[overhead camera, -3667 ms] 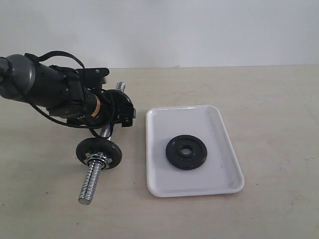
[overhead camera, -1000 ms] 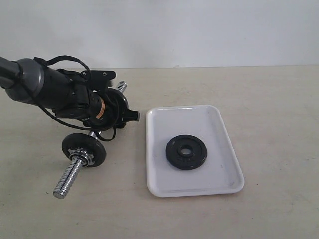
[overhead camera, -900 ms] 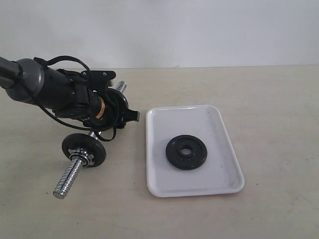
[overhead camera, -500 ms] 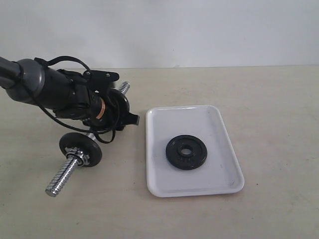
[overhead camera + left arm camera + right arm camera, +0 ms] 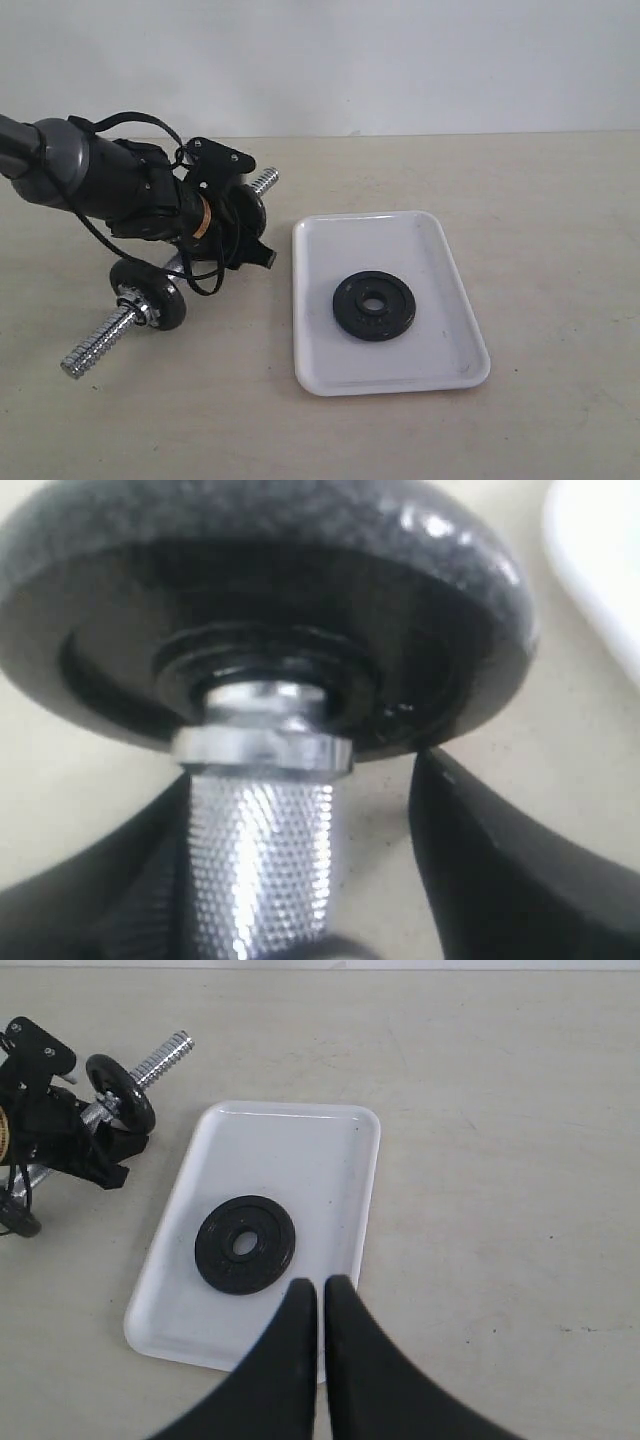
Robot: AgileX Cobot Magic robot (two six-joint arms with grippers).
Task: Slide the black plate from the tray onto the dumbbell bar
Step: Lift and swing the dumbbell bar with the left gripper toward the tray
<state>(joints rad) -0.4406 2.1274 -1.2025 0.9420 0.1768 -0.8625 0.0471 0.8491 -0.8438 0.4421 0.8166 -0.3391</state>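
Observation:
The black plate (image 5: 398, 308) lies flat in the middle of the white tray (image 5: 420, 240). Left of the tray, the chrome dumbbell bar (image 5: 100, 340) slants from near left to far right, its far threaded end (image 5: 266, 181) pointing towards the tray's far corner. It carries a black disc (image 5: 150, 295) with a chrome nut. My left gripper (image 5: 235, 225) is shut on the bar towards its far end. In the left wrist view the knurled grip (image 5: 262, 860) sits between my fingers (image 5: 480, 860), under another disc (image 5: 260, 590). High above the tray's edge, my right gripper (image 5: 321, 1282) is shut and empty, with the plate (image 5: 215, 1250) beyond it.
The beige tabletop (image 5: 560, 220) spreads right of and in front of the tray. A pale wall (image 5: 400, 60) backs the table. The left arm's black body and cables (image 5: 100, 190) reach in from the left. The right wrist view shows the tray (image 5: 300, 1150) and the bar (image 5: 165, 1055).
My left gripper has turned with the bar: the near threaded end swung left and back, and the far end swung right towards the tray. The plate and tray have not moved.

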